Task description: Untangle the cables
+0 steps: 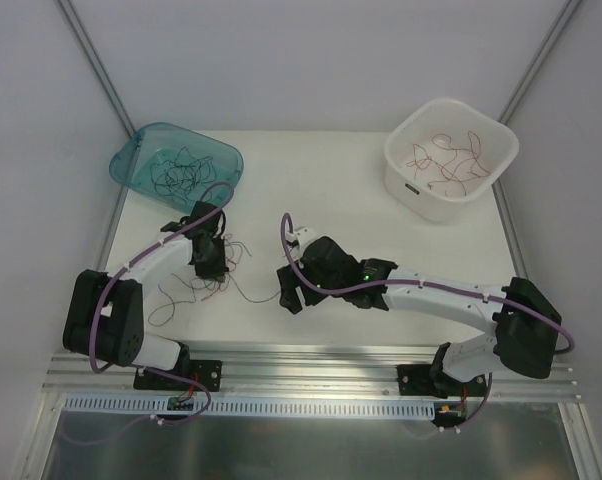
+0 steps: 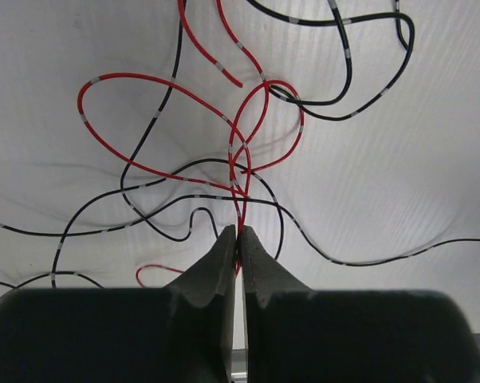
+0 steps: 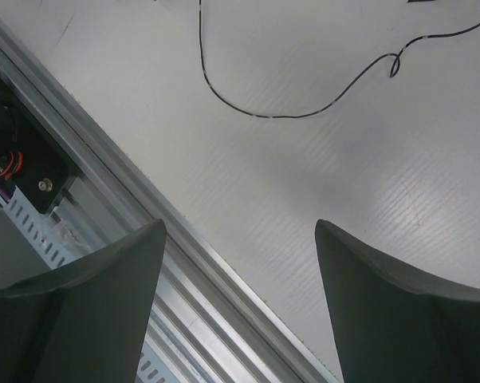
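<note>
A loose tangle of thin red and black cables (image 1: 203,282) lies on the white table by the left arm. In the left wrist view my left gripper (image 2: 238,231) is shut on a red cable (image 2: 241,171) whose loops cross several black cables (image 2: 176,187). In the top view the left gripper (image 1: 210,265) sits on the tangle. My right gripper (image 1: 289,296) is open and empty, to the right of the tangle; in the right wrist view (image 3: 240,227) it hovers over the table's near edge, with one black cable (image 3: 288,116) ahead of it.
A teal bin (image 1: 177,160) at the back left holds black cables. A white tub (image 1: 451,158) at the back right holds red cables. An aluminium rail (image 1: 311,365) runs along the table's near edge, also in the right wrist view (image 3: 144,207).
</note>
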### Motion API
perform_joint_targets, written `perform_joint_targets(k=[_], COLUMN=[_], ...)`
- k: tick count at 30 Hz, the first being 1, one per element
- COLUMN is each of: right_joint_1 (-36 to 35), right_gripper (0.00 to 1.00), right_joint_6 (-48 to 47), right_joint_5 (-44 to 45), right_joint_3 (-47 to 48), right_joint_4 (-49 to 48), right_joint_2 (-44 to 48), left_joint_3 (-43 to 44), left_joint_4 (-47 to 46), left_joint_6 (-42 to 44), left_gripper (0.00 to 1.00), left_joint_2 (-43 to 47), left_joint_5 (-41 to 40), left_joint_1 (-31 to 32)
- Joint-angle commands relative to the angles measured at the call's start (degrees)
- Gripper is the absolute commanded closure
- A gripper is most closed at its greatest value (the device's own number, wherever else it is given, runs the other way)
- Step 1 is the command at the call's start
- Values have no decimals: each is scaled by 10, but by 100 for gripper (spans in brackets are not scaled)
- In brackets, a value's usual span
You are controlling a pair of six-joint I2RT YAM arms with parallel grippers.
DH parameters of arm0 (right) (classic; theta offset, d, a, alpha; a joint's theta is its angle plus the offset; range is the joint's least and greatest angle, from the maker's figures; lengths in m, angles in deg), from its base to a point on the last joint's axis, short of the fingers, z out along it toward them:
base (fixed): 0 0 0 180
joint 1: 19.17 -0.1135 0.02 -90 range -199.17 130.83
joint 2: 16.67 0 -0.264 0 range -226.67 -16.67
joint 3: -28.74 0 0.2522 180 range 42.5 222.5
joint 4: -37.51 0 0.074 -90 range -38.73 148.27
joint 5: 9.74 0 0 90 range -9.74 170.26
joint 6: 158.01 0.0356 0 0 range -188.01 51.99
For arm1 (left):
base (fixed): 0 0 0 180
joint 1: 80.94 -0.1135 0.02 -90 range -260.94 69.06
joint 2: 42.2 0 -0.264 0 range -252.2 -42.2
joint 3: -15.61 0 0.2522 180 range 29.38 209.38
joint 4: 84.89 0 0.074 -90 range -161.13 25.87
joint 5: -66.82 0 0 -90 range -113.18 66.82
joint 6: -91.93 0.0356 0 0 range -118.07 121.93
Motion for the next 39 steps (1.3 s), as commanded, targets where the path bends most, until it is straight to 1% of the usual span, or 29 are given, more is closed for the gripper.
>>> perform_joint_targets(k=[1,4,8,9,13,15,18,22,26,29,34,39], right_joint_1=[-3,-3,-3,-3,-3,-3,-3,-3,-1,2,4,13], right_gripper=[21,21,22,22,25,28,34,40,45,45,45,48], right_joint_6=[25,47,92,112,149,159,170,165,165,156,153,152], right_joint_5=[0,10,21,21,33,45,70,84,89,75,79,75], right_joint_3=[-6,-21,-43,-58,-85,-106,-125,-143,-153,-155,-155,-158], right_joint_4=[-46,-67,-105,-137,-173,-186,-201,-205,-221,-241,-250,-263], right_joint_2=[0,8,21,24,41,51,71,75,63,51,22,4], left_joint_3=[14,6,-6,-6,10,14,20,29,34,33,28,28], left_joint_4=[2,-4,-29,-35,-48,-57,-63,-68,-68,-68,-69,-68], left_joint_6=[-8,-36,-97,-120,-173,-199,-223,-239,-253,-258,-265,-269], left_gripper=[100,100,100,100,100,100,100,100,100,100,100,100], left_joint_2=[19,53,100,111,128,136,145,156,165,172,184,196], left_joint_5=[47,76,93,90,75,68,65,54,48,49,54,63], left_joint_1=[-2,9,52,83,154,182,202,238,256,266,277,285])
